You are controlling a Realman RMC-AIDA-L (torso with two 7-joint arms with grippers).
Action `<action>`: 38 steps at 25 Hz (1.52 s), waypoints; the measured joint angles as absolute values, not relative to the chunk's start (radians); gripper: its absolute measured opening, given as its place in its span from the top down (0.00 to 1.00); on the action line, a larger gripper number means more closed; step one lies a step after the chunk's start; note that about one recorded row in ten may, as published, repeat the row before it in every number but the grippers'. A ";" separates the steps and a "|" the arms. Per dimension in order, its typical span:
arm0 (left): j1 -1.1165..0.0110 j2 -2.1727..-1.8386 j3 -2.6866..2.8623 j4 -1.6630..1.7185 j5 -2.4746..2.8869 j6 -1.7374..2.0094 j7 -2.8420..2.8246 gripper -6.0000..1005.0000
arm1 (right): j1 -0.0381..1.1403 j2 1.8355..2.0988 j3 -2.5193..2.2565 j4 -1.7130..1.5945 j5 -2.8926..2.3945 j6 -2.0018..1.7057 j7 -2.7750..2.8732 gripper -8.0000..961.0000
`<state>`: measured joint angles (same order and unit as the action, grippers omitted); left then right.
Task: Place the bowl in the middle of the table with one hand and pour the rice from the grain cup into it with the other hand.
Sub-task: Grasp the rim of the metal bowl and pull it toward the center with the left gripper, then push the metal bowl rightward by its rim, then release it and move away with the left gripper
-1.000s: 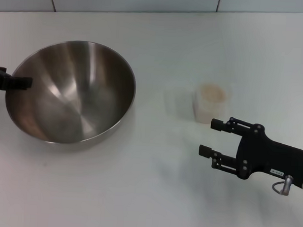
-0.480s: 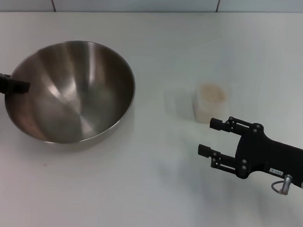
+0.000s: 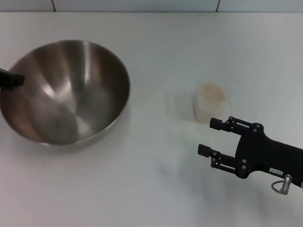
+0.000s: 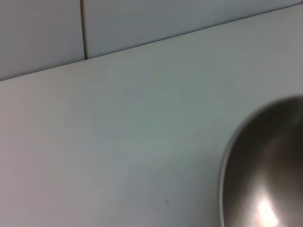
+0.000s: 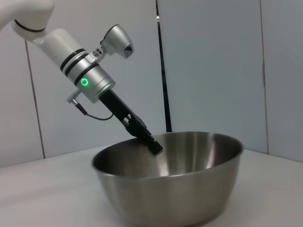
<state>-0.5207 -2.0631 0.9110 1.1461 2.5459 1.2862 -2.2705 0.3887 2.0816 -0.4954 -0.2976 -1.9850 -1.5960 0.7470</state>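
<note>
The steel bowl (image 3: 66, 94) is at the left of the white table (image 3: 137, 194), tilted a little. My left gripper (image 3: 11, 79) is shut on its left rim, one black finger reaching inside. The right wrist view shows that grip (image 5: 150, 142) on the bowl (image 5: 175, 189). The bowl's rim also shows in the left wrist view (image 4: 265, 179). The clear grain cup (image 3: 211, 107) stands upright right of centre with pale rice (image 3: 212, 92) in it. My right gripper (image 3: 207, 137) is open and empty, just in front of the cup and apart from it.
A tiled wall (image 3: 147, 1) runs along the table's far edge. A faint see-through shape (image 3: 172, 102) sits just left of the grain cup; I cannot tell what it is. Bare table lies between the bowl and the cup.
My left gripper has moved the bowl a little to the left. The right arm and the grain cup have not moved.
</note>
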 joint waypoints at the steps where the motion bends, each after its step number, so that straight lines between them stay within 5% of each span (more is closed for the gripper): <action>1: -0.521 -2.063 0.911 1.146 2.546 1.286 -2.270 0.81 | 0.389 2.082 -0.495 -0.298 -1.985 -1.596 0.747 0.28; 4: -0.534 -2.062 0.892 1.147 2.545 1.308 -2.274 0.94 | 0.391 2.082 -0.495 -0.298 -1.985 -1.594 0.747 0.28; 38: -0.816 -2.067 0.794 0.937 2.506 1.395 -2.271 0.97 | 0.385 2.080 -0.504 -0.299 -1.986 -1.593 0.747 0.28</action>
<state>-0.8156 -2.0668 0.7940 0.9368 2.5063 1.3949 -2.2712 0.3848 2.0801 -0.5042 -0.2991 -1.9857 -1.5932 0.7471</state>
